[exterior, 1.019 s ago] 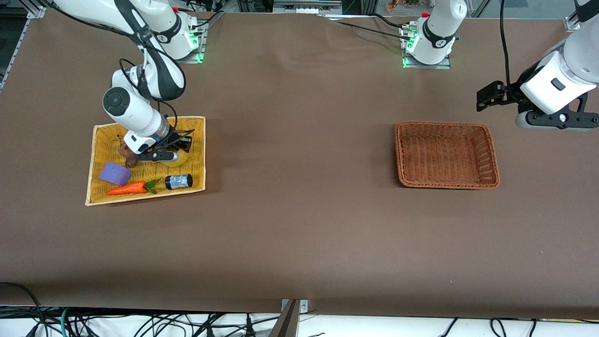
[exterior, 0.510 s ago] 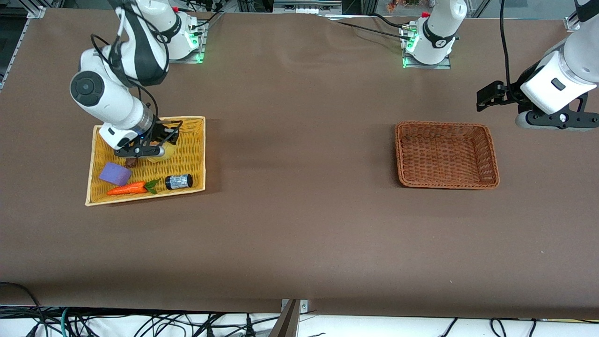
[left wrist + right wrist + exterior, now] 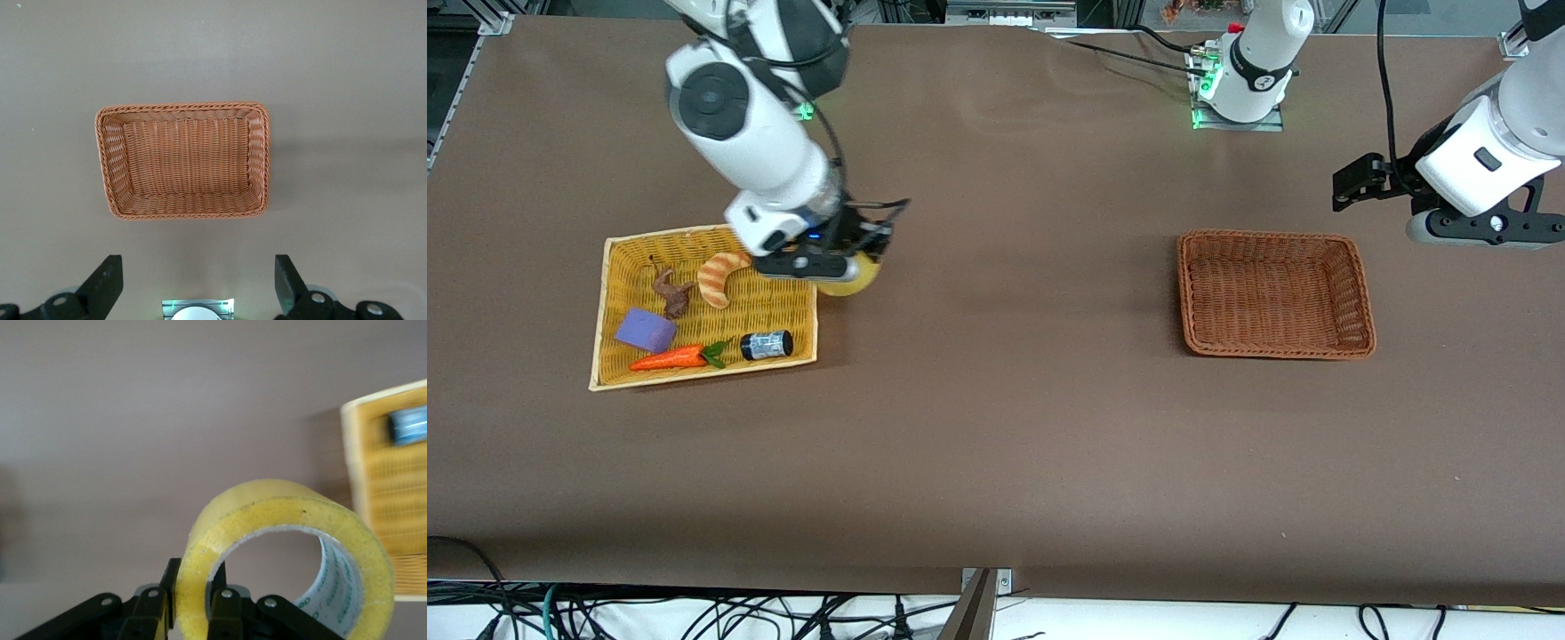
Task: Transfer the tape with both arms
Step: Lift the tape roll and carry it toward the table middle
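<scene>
My right gripper [image 3: 852, 267] is shut on the yellowish tape roll [image 3: 848, 279] and holds it in the air over the yellow basket's [image 3: 609, 302] edge toward the left arm's end. In the right wrist view the fingers [image 3: 168, 588] pinch the roll's wall [image 3: 287, 520], one inside the ring, one outside. My left gripper [image 3: 1352, 184] is open and empty, waiting in the air over the table near the brown wicker basket [image 3: 1273, 293]; its fingertips [image 3: 107, 283] frame that basket [image 3: 183, 160] in the left wrist view.
The yellow basket holds an orange-striped croissant toy [image 3: 720, 276], a brown piece [image 3: 670, 292], a purple block [image 3: 646, 330], a carrot toy [image 3: 676, 357] and a small dark can [image 3: 767, 344]. The brown basket is empty.
My right gripper has lifted the tape out of the yellow basket and carried it toward the left arm's end. The croissant toy now shows. The left arm has not moved.
</scene>
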